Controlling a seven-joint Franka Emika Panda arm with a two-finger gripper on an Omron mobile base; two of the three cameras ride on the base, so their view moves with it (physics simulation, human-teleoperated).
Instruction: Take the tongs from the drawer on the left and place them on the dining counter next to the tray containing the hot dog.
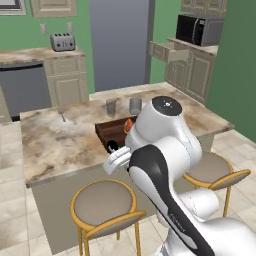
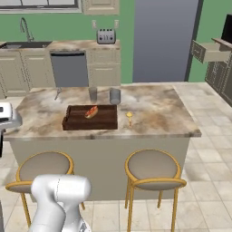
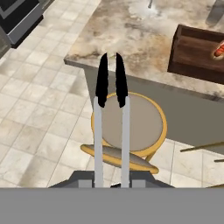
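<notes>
My gripper (image 3: 112, 183) is shut on the tongs (image 3: 125, 131), whose two thin silver arms end in black tips pointing out over a stool toward the dining counter (image 3: 127, 35). Seen from the left base, the gripper (image 1: 116, 159) hangs just off the counter's near edge (image 1: 55, 150), in front of the dark brown tray (image 1: 106, 132). The hot dog (image 2: 91, 111) lies in the tray (image 2: 97, 122) on the dining counter (image 2: 154, 113). Back right, the beige drawer (image 1: 167, 51) stands pulled out, also seen from the right base (image 2: 206, 50).
Two grey cups (image 2: 93, 94) (image 2: 114, 95) stand behind the tray, and a short silver utensil (image 2: 57, 94) lies at the counter's far left. A small yellow item (image 2: 129, 117) sits right of the tray. Round stools (image 2: 154, 170) (image 1: 102, 202) line the near side.
</notes>
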